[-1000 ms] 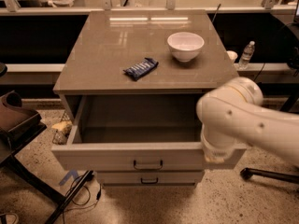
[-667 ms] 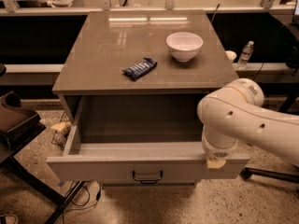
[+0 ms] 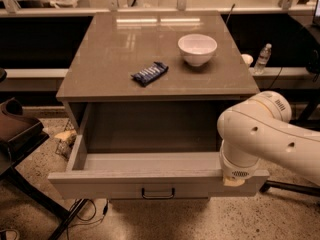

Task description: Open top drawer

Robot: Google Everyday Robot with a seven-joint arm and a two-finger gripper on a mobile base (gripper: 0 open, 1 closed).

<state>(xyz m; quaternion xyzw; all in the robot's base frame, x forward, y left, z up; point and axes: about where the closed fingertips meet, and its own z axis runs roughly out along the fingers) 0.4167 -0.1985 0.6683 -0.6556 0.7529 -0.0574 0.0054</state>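
Note:
The top drawer [image 3: 100, 186] of the pale grey cabinet stands pulled far out towards the camera. Its plain grey box interior [image 3: 150, 161] is empty, and its small dark bar handle [image 3: 158, 193] is at the centre of the front. My white arm [image 3: 260, 134] comes in from the right. My gripper [image 3: 234, 180] is at the end of the arm, at the right end of the drawer's front edge, mostly hidden under the wrist. The lower drawers are hidden behind the open drawer's front.
On the cabinet top [image 3: 110, 49] lie a white bowl [image 3: 197, 49] and a blue snack packet [image 3: 149, 73]. A water bottle [image 3: 262, 59] stands on the ledge at the right. A dark chair [image 3: 15, 134] is at the left, with cables [image 3: 85, 214] on the floor. A chair base [image 3: 292, 186] is at the right.
The top drawer has slid further out towards the camera and now covers the lower drawers. My arm has moved towards the camera with its front edge.

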